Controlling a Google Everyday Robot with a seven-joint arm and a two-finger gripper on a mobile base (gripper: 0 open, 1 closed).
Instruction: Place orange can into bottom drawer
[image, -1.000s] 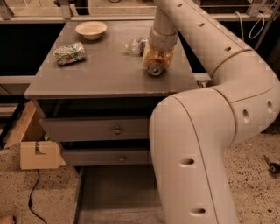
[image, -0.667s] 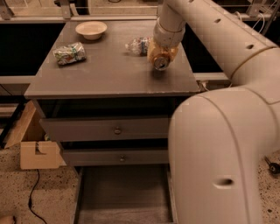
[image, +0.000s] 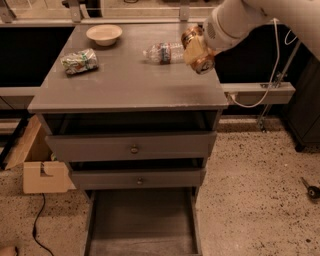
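- Fingers (image: 192, 51) of the gripper (image: 199, 53) are closed on the orange can (image: 203, 64), with one pale pad lying across its side. The can is clamped and carried clear of the table (image: 130, 82).
- It hangs tilted (neither upright nor flat), one end raised toward the back and the other dipping forward, above the table's right rear corner.
- Just beside it lies a clear plastic bottle (image: 162, 51) on its side.
- Well below, the bottom drawer (image: 142, 222) stands pulled open at floor level, nearer the camera and toward the left of the view from the can. By my reading, the can must clear the table's front edge before descending past the two shallower drawers (image: 132, 148).
- A snack bag (image: 79, 61) and a bowl (image: 104, 34) sit well apart, at the far side.
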